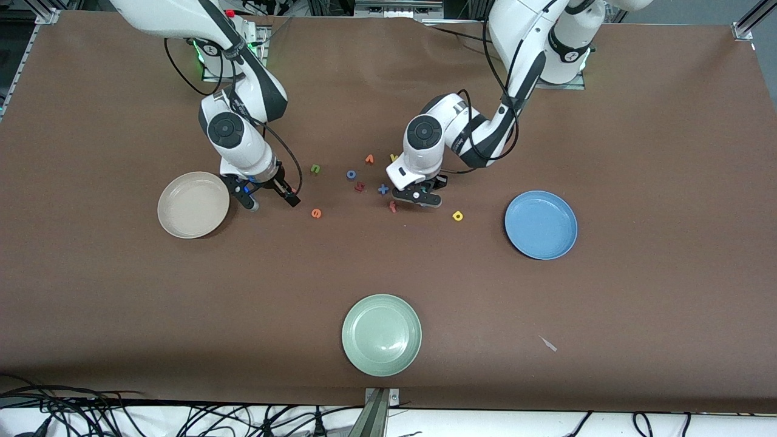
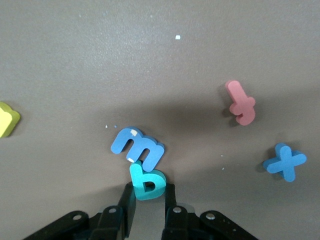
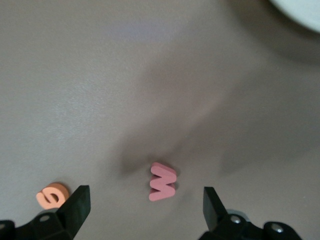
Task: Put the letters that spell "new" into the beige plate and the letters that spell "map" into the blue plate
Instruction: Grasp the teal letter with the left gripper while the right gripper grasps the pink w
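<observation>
Teal "p" (image 2: 147,183) stem partly hidden between left end effector (image 2: 148,210) fingers.

I see even overhead light on the brown table (image 1: 637,152), soft shadows under both arms; right wrist view slightly blurred, a plate (image 3: 300,7) washed out upper right.

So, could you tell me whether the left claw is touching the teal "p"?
Touching. The left wrist view shows the left claw shut on the teal "p", with a finger pressed against each side.
</observation>
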